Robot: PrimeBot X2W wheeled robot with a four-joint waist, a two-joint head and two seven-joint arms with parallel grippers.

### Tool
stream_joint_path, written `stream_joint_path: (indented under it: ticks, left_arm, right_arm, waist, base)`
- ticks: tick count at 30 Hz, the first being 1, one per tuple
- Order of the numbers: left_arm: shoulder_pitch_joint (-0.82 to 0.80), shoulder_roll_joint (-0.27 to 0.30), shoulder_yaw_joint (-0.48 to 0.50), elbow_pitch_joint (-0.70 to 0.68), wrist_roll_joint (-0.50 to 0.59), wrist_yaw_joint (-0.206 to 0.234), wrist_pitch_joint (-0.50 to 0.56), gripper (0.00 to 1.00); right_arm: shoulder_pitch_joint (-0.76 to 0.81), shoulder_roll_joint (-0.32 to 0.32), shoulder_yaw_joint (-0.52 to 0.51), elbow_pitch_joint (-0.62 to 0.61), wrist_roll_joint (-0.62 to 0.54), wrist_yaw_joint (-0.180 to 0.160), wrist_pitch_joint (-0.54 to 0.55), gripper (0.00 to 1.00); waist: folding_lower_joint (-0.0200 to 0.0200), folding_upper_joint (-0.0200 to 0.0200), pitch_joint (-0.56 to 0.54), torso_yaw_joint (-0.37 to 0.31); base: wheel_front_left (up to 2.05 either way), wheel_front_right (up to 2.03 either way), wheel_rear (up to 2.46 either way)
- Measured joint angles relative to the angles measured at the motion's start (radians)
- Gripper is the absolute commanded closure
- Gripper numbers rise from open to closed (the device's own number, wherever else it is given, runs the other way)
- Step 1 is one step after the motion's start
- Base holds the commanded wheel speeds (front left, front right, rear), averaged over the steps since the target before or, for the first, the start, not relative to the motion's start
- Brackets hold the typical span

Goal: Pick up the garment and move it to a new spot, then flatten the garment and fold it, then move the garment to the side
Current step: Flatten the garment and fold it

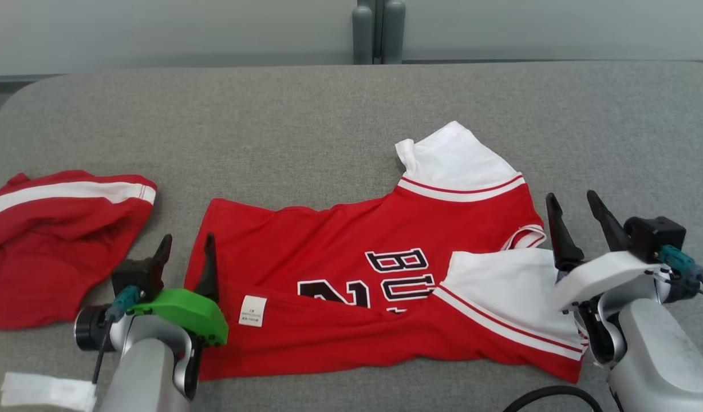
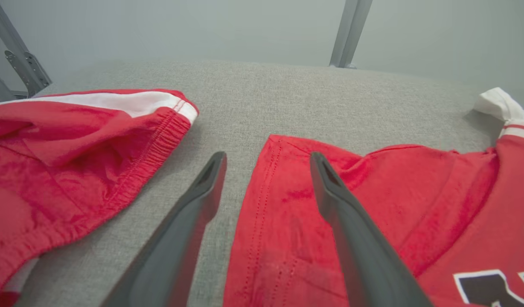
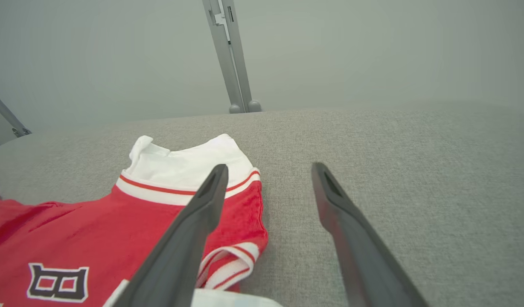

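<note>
**Examiner:** What is recorded of the left pincer (image 1: 188, 237)?

**Inspector:** It is found released, with the jaws spread wide and nothing held between them. One of its fingers (image 2: 189, 230) is seen over the bare grey padded surface (image 1: 305, 114). The other is seen over the edge of the garment (image 1: 340, 240). Whether the cloth is touched cannot be told.

**Examiner:** And the right pincer (image 1: 572, 196)?

**Inspector:** It is likewise noted as released and empty. Its inner finger is placed over the red shoulder and striped cuff of the garment, and its outer finger over bare surface.

**Examiner:** Where is the garment located?

**Inspector:** It is laid flat between the two pincers, a red jersey with white sleeves and dark lettering. The hem end lies at the left pincer's fingertips. One white sleeve (image 1: 500, 286) is spread just inside the base of the right pincer. The other white sleeve (image 1: 454, 157) is seen beyond that pincer's fingertips, toward the inner side. The near edge is folded over, and a small white label (image 1: 252, 311) is exposed just beside the left pincer's green housing.

**Examiner:** Is anything else entered?

**Inspector:** A pair of red shorts (image 1: 54, 240) with a white stripe is recorded on the outer side of the left pincer. It lies apart from the garment, and grey surface is visible between them
</note>
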State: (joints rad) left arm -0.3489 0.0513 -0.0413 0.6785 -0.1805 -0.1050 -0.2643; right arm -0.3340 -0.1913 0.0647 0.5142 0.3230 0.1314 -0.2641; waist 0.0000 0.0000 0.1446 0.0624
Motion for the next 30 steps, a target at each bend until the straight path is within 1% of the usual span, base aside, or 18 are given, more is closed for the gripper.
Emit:
stream_joint_path:
  ticks: [6,15,16,17,18,21,24,26,30]
  left_arm:
    - [-0.157,0.018,-0.019,0.143,-0.006,-0.013,0.000,0.00]
    - [-0.309,0.041,-0.066,0.307,-0.041,-0.023,0.000,0.00]
    - [-0.319,0.041,-0.072,0.320,-0.048,-0.023,0.000,0.35]
    - [-0.327,0.041,-0.078,0.333,-0.061,-0.023,0.000,0.87]
    - [-0.334,0.040,-0.097,0.344,-0.067,-0.023,0.000,1.00]
    - [-0.346,0.033,-0.143,0.364,-0.091,-0.024,-0.001,1.00]
    - [-0.359,0.033,-0.165,0.362,-0.122,-0.024,-0.001,1.00]
    - [-0.360,0.034,-0.170,0.340,-0.128,-0.026,0.000,1.00]
    - [-0.360,0.037,-0.170,0.279,-0.125,-0.026,0.000,1.00]
  right_arm:
    - [-0.092,0.009,0.079,0.024,0.000,0.000,0.000,0.00]
    - [-0.179,-0.008,0.132,0.038,0.016,0.000,0.000,0.00]
    - [-0.188,-0.010,0.135,0.040,0.019,0.000,0.000,0.00]
    - [-0.198,-0.012,0.141,0.043,0.020,0.000,0.000,0.00]
    - [-0.208,-0.014,0.147,0.048,0.023,0.000,0.000,0.00]
    - [-0.254,-0.023,0.163,0.065,0.028,0.000,0.000,0.00]
    - [-0.312,-0.037,0.186,0.088,0.035,0.000,0.012,0.00]
    - [-0.359,-0.045,0.204,0.106,0.043,0.000,0.035,0.00]
    - [-0.450,-0.061,0.252,0.165,0.065,0.000,0.119,0.00]
  waist:
    - [0.0000,0.0000,0.064,-0.015]
    - [0.0000,0.0000,0.145,-0.040]
    - [0.0000,0.0000,0.152,-0.042]
    - [0.0000,0.0000,0.159,-0.043]
    - [0.0000,0.0000,0.166,-0.045]
    - [0.0000,0.0000,0.184,-0.045]
    - [0.0000,0.0000,0.196,-0.034]
    - [0.0000,0.0000,0.201,-0.020]
    - [0.0000,0.0000,0.211,0.012]
  base:
    - [0.00,0.00,0.00]
    - [0.00,0.00,0.00]
    - [0.00,0.00,0.00]
    - [0.00,0.00,0.00]
    - [0.00,0.00,0.00]
    - [0.00,0.00,0.00]
    - [0.00,0.00,0.00]
    - [0.00,0.00,0.00]
    - [0.00,0.00,0.00]
